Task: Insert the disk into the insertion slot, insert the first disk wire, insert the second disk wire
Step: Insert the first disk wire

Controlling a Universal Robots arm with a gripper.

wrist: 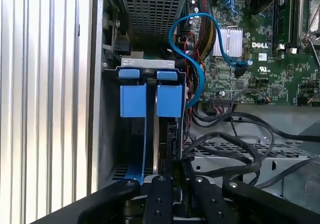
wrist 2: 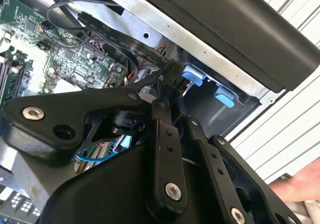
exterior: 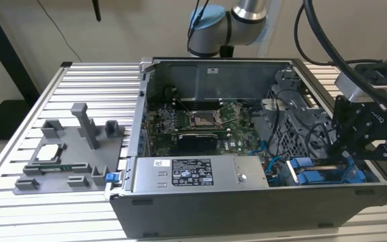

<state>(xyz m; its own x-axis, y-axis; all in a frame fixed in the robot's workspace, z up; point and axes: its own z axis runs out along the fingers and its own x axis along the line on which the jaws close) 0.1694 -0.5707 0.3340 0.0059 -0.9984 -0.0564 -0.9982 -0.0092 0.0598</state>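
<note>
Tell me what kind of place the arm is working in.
Likely a robotics lab or assembly test bench: an open computer case lies on a slatted metal table, a grey parts holder sits beside it, and a robot arm reaches into the case.

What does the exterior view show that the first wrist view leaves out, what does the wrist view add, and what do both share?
Unlike the first wrist view, the exterior view takes in the grey fixture tray on the slatted table beside the computer case, and the arm's upper joints. The first wrist view adds a look straight down into the insertion slot, plus a finned silver heatsink. Both share the gripper at the slot, the blue carrier tabs, the looping blue cable and the motherboard.
</note>
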